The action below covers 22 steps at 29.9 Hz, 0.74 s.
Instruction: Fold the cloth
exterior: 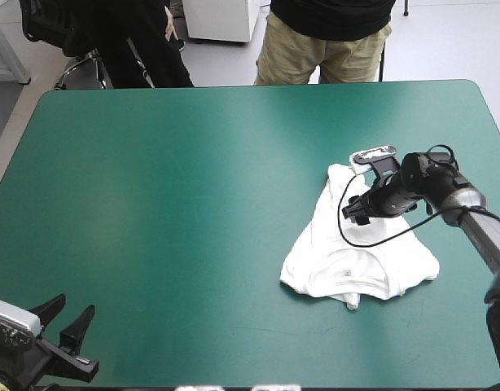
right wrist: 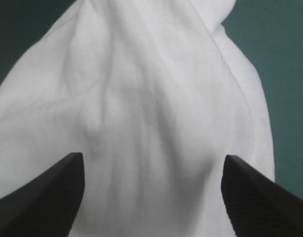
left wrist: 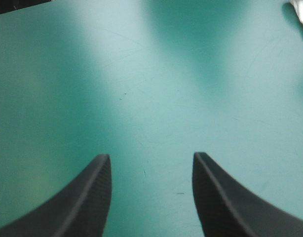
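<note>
Right fingers gape over the rumpled T-shirt, left fingers gape well apart; close too deep and you risk pinching several layers together.

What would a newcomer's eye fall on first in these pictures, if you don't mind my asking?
First comes the white T-shirt, a wrinkled, loosely spread heap on the right part of the teal-green table. Next is the right gripper, poised over the shirt's far part with its black fingers apart. The left gripper sits at the table's near left corner, far from the shirt, also open.
</note>
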Each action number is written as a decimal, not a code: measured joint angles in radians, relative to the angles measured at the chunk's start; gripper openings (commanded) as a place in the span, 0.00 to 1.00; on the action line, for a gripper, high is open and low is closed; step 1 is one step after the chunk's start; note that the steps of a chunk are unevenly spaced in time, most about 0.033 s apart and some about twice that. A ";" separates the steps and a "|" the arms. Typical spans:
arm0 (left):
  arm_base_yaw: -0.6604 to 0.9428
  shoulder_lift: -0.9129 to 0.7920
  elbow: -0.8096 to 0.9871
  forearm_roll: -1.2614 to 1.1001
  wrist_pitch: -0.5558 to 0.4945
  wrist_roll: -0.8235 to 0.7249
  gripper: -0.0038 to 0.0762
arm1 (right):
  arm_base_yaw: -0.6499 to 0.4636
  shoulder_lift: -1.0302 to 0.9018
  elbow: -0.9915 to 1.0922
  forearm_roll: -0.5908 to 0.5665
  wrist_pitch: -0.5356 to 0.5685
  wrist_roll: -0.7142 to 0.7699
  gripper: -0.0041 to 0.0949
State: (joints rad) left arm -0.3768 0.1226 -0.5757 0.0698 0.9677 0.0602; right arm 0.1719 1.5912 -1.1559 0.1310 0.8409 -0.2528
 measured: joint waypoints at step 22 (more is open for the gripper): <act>0.000 0.000 0.001 -0.003 -0.013 0.000 0.51 | 0.106 0.165 -0.082 0.205 -0.045 -0.241 0.09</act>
State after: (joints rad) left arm -0.3768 0.1226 -0.5745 0.0665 0.9551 0.0602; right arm 0.2782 1.7558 -1.2381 0.3359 0.7962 -0.4936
